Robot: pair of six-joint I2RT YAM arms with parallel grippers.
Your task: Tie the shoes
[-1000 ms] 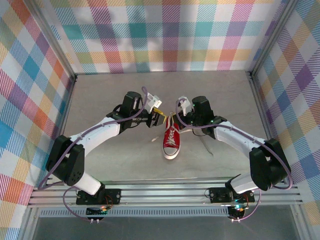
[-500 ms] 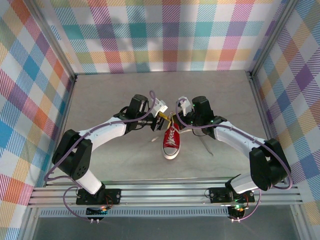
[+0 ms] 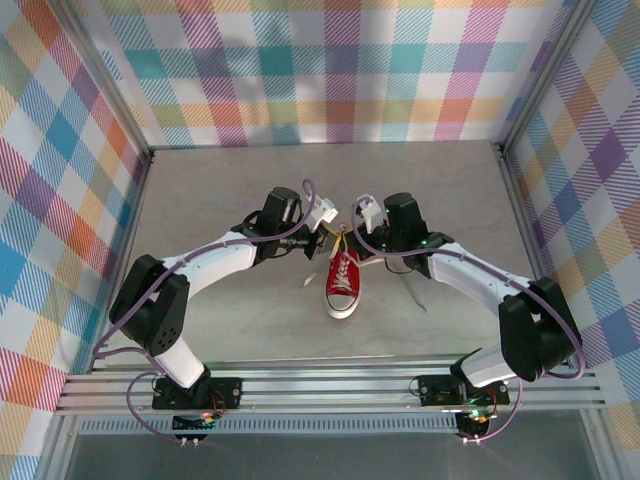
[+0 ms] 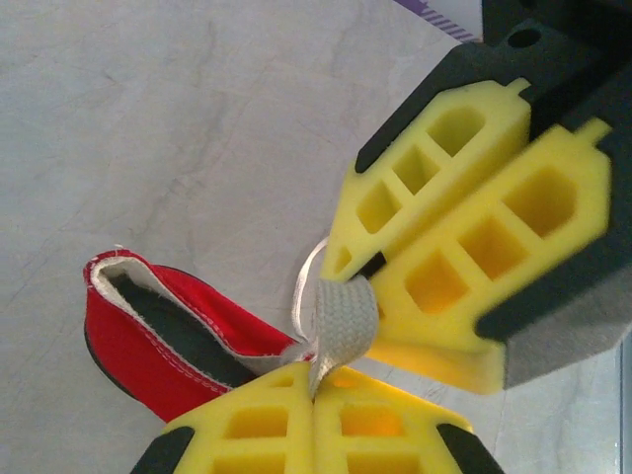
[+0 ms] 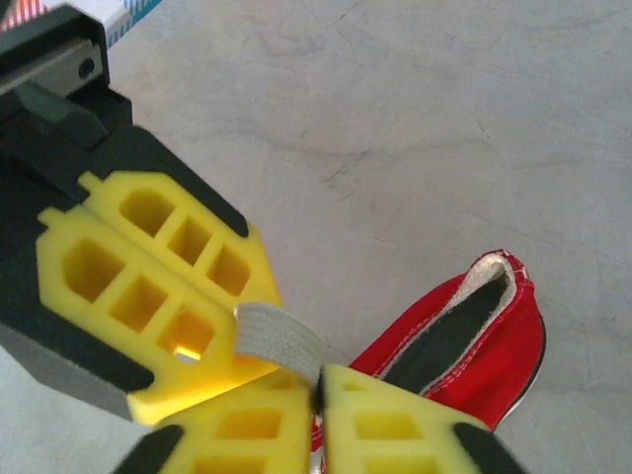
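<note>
Pinching one white lace (image 4: 341,314), the left fingers (image 4: 267,420) and right fingers (image 5: 390,420) are both clamped tight at 12 o'clock of one red shoe (image 3: 342,283).

Left gripper (image 3: 328,232) and right gripper (image 3: 352,238) meet tip to tip over the heel of the red sneaker (image 3: 342,285). Both clamp one white lace (image 4: 341,316), leaving no gap between them. The table (image 3: 220,190) lies bare behind and to either side.
</note>
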